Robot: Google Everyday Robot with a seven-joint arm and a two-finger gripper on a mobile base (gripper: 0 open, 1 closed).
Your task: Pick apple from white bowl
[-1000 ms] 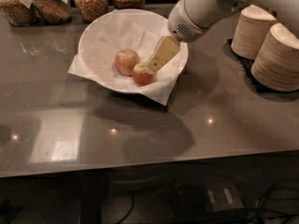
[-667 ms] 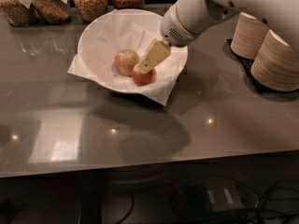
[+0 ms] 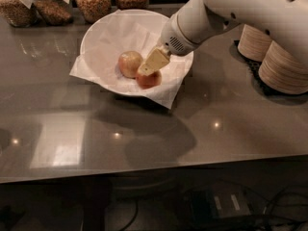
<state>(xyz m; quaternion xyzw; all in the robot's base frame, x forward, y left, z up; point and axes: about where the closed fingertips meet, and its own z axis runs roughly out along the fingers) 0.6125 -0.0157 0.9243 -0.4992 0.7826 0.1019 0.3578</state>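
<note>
**Claw (image 3: 147,70) is down in the bowl, apple's not out yet**

Standing by the bench (image 3: 231,124) watching this one. The arm reaches in from the right, and the claw's tip sits right on top of the small reddish apple (image 3: 150,80), touching or near enough. From my angle I can't tell if it's clamped on or loose.

The apple rests on the crumpled paper liner (image 3: 163,96) at the near side of the white bowl (image 3: 103,32). Just beside it is a bigger, paler apple (image 3: 130,64).

So I'd say the reach is done and the grab is either happening or about to. What's left is the actual point of it: a firm hold, then lifting the apple clear of the rim without bumping its neighbour.

Grain jars (image 3: 94,1) at the back and stacked paper bowls (image 3: 284,66) on the right are well out of it.
</note>
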